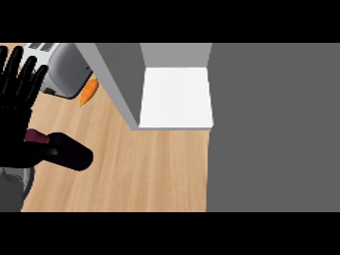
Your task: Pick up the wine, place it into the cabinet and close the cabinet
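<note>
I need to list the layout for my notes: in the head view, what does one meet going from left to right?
Left robot hand → wine bottle → carrot → open cabinet → cabinet door.

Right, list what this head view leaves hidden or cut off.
- Right hand: in no part of the head view.
- Wine bottle: its neck end is covered by the left hand, open with fingers straight; whether they touch cannot be told.
- Toaster: partly behind the left hand and the cabinet wall.
- Carrot: upper end hidden by that wall.
- Cabinet door: runs off the right edge.
</note>
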Motion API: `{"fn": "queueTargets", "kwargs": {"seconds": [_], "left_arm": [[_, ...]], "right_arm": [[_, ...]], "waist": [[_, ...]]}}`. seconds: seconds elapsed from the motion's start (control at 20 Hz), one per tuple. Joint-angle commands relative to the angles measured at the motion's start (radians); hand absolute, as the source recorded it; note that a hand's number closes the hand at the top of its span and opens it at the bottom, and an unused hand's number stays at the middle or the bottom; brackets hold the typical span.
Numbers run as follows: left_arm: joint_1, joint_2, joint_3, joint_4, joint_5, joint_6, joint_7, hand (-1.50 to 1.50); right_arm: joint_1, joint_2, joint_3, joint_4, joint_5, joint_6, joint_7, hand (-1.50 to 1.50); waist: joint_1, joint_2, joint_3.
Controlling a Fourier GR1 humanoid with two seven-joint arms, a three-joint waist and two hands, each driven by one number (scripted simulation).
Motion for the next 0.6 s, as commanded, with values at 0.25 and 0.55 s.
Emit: {"fn": "queueTargets", "kwargs": {"seconds": [0.25,0.55], "left_arm": [[0.079,-0.026,-0.05,-0.107,-0.043,0.036,0.026,-1.5],[0.034,0.01,-0.004,-0.048,-0.024,0.026,0.03,-1.5]], "right_arm": [[-0.009,0.02,-0.039,-0.038,-0.031,0.022,0.068,-1.5],[-0.062,0.025,-0.047,-0.034,-0.043,0.009,0.131,-1.5]], "waist": [[0.002,0.0,0.0],[0.001,0.0,0.0]]}}
